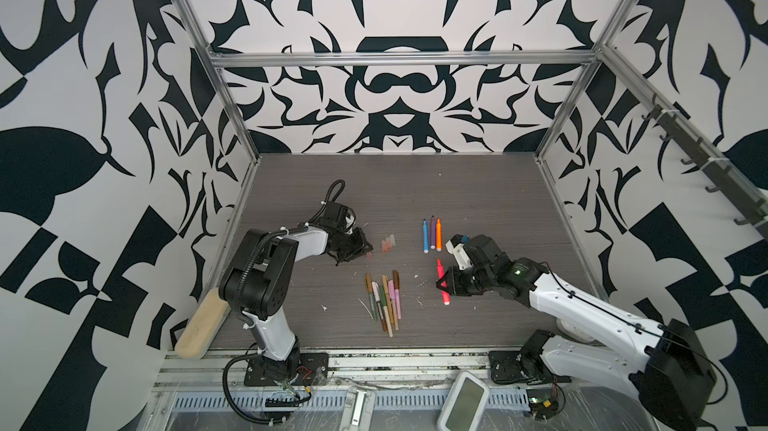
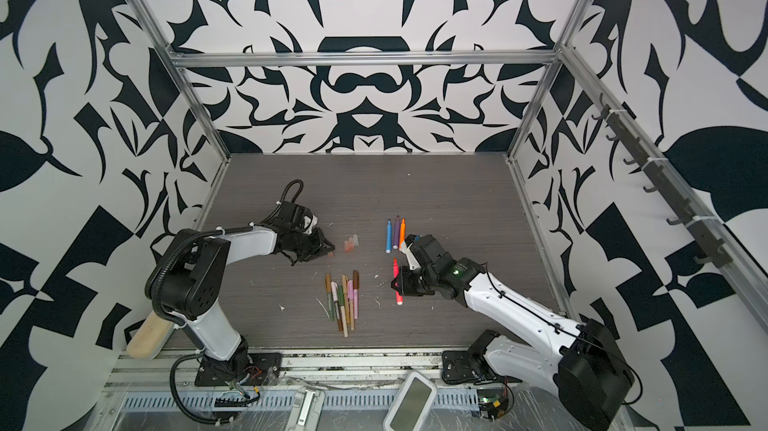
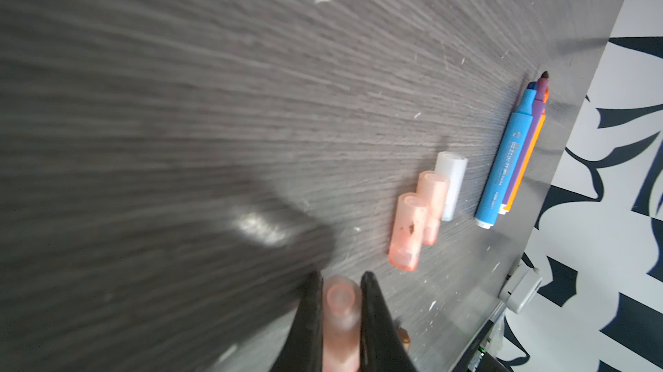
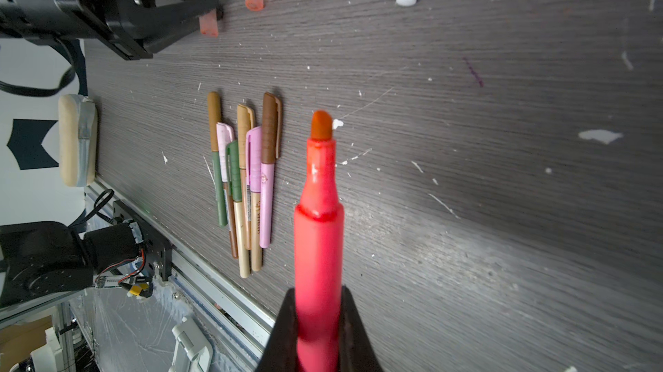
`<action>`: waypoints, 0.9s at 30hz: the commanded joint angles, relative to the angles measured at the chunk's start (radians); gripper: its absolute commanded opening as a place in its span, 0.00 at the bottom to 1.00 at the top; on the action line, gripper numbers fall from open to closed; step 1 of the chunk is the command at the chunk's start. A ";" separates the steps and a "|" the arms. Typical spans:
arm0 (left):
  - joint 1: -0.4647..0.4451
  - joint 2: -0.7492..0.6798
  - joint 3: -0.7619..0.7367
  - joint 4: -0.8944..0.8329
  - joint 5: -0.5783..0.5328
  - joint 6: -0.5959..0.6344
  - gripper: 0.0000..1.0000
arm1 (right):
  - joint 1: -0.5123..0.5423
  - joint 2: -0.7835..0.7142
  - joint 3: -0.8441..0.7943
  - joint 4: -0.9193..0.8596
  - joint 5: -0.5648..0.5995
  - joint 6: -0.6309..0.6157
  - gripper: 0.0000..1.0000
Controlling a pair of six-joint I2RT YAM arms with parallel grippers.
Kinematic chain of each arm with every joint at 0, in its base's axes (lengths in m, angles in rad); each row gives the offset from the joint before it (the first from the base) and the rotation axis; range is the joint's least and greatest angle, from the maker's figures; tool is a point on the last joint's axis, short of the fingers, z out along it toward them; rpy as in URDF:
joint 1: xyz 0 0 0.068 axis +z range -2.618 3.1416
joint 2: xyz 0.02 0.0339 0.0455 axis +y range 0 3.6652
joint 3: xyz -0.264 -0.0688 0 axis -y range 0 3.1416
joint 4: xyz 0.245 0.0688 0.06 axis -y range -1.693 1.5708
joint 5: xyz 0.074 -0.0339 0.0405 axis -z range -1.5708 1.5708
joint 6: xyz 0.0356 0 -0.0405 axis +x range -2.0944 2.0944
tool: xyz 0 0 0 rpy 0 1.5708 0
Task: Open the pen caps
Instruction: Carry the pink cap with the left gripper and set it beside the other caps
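My left gripper (image 3: 341, 280) (image 1: 365, 249) is shut on a translucent pinkish pen cap (image 3: 340, 303), held just above the table. Close beside it, three loose pen caps (image 1: 387, 242) lie in a row: two pinkish (image 3: 408, 234) (image 3: 432, 205) and a clear one (image 3: 452, 181). My right gripper (image 4: 317, 293) (image 1: 441, 283) is shut on an uncapped red marker (image 4: 318, 216) (image 1: 439, 269), its tip pointing to the back. A bunch of capped pens (image 1: 386, 300) (image 4: 247, 173) in brown, tan, pink and olive lies between the arms.
Blue (image 1: 425, 235), purple (image 1: 432, 232) and orange (image 1: 439, 233) uncapped markers lie side by side behind my right gripper. White scraps (image 4: 599, 136) dot the table. A wooden block (image 1: 199, 325) leans at the front left corner. A white device (image 1: 463, 402) lies past the front rail.
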 commanded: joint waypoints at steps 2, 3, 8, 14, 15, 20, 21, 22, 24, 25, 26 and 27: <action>-0.008 0.055 0.044 0.002 0.014 -0.005 0.00 | -0.006 -0.019 -0.001 0.006 0.001 -0.015 0.00; -0.012 0.064 0.051 0.002 0.017 -0.006 0.00 | -0.006 -0.019 0.000 0.005 0.001 -0.016 0.00; -0.036 0.092 0.084 -0.004 0.024 -0.010 0.00 | -0.009 -0.030 -0.002 -0.001 0.002 -0.019 0.00; -0.044 0.086 0.086 -0.013 0.022 -0.007 0.00 | -0.013 -0.040 0.002 -0.018 0.004 -0.026 0.00; -0.044 0.082 0.086 -0.014 0.022 -0.007 0.00 | -0.014 -0.040 0.004 -0.018 0.005 -0.026 0.00; -0.044 0.075 0.092 -0.030 0.023 -0.004 0.07 | -0.014 -0.034 0.015 -0.021 0.000 -0.029 0.00; -0.045 0.073 0.091 -0.032 0.023 -0.003 0.11 | -0.014 -0.033 0.019 -0.020 0.000 -0.028 0.00; -0.044 0.072 0.093 -0.035 0.024 -0.002 0.13 | -0.013 -0.031 0.022 -0.022 0.000 -0.028 0.00; -0.045 0.067 0.093 -0.041 0.020 -0.001 0.17 | -0.014 -0.031 0.026 -0.025 0.000 -0.029 0.00; -0.045 0.063 0.095 -0.045 0.019 0.000 0.20 | -0.014 -0.031 0.028 -0.026 0.000 -0.030 0.00; -0.044 0.061 0.094 -0.048 0.020 0.001 0.22 | -0.015 -0.032 0.029 -0.028 0.000 -0.029 0.00; -0.044 0.057 0.094 -0.051 0.018 0.001 0.23 | -0.015 -0.032 0.030 -0.030 0.000 -0.029 0.00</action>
